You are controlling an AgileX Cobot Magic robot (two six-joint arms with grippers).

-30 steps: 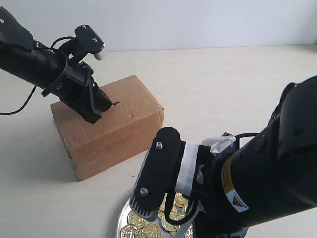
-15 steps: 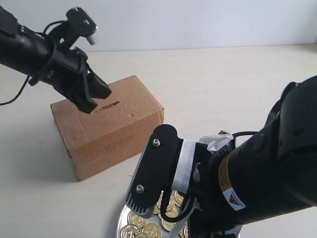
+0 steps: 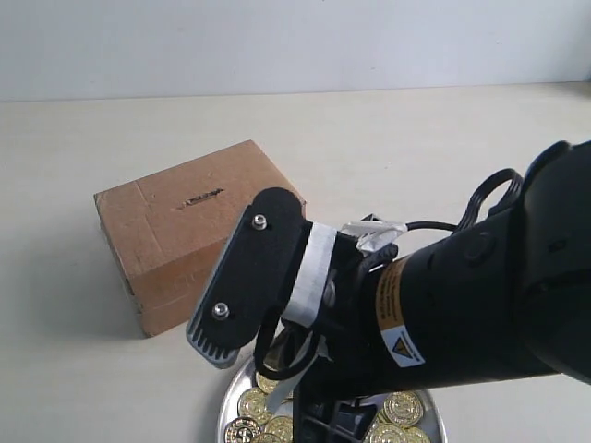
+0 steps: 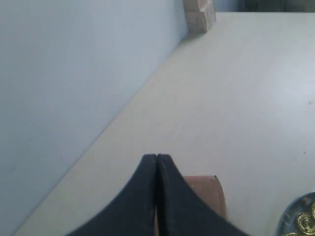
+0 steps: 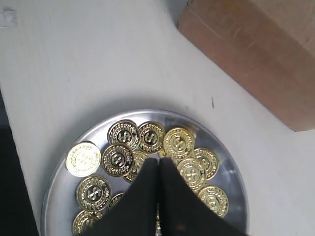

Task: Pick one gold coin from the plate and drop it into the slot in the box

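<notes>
The brown cardboard box [image 3: 199, 231] lies at the left, with its dark slot [image 3: 203, 197] on the top face. The silver plate [image 5: 229, 169] holds several gold coins [image 5: 118, 158]; in the exterior view the plate [image 3: 231, 406] peeks out under my right arm. My right gripper [image 5: 158, 160] hangs above the plate's middle, fingers pressed together with nothing between them. My left gripper [image 4: 156, 156] is shut with nothing in it, high above a corner of the box [image 4: 206, 189]. The left arm is out of the exterior view.
My right arm [image 3: 443, 323] fills the lower right of the exterior view and hides most of the plate. A pale wall [image 4: 74, 73] runs along the table's far edge. A small tan block [image 4: 199, 12] stands by the wall.
My left arm has lifted off the box top and left the exterior view. My right gripper has risen from the plate towards the box.
</notes>
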